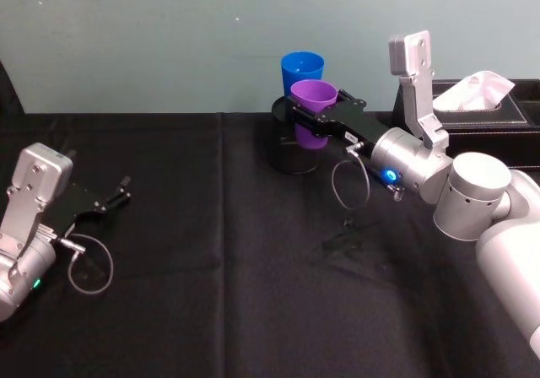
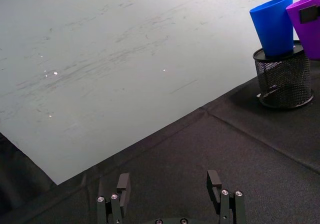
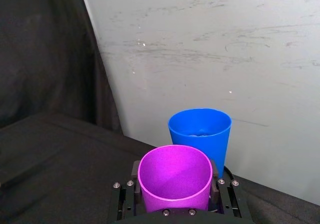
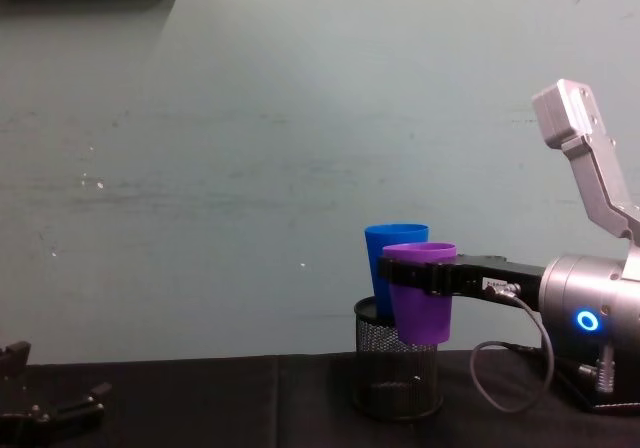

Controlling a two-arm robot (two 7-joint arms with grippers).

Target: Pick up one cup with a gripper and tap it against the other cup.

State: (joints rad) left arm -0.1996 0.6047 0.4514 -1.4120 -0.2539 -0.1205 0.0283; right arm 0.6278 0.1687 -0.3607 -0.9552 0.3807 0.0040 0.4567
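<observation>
My right gripper (image 1: 310, 115) is shut on the purple cup (image 1: 314, 99) and holds it upright in the air, one finger on each side of its wall. The blue cup (image 1: 301, 67) stands on top of the black mesh pen holder (image 4: 395, 378), right behind the purple one. In the right wrist view the purple cup (image 3: 175, 176) sits directly in front of the blue cup (image 3: 200, 134); whether they touch I cannot tell. The chest view shows the purple cup (image 4: 420, 298) hanging beside the holder's top, overlapping the blue cup (image 4: 393, 243). My left gripper (image 1: 118, 194) rests open at the table's left.
A black tissue box (image 1: 472, 112) with white tissue stands at the back right, behind my right arm. The black cloth covers the table, and the pale wall rises just behind the pen holder (image 2: 283, 81).
</observation>
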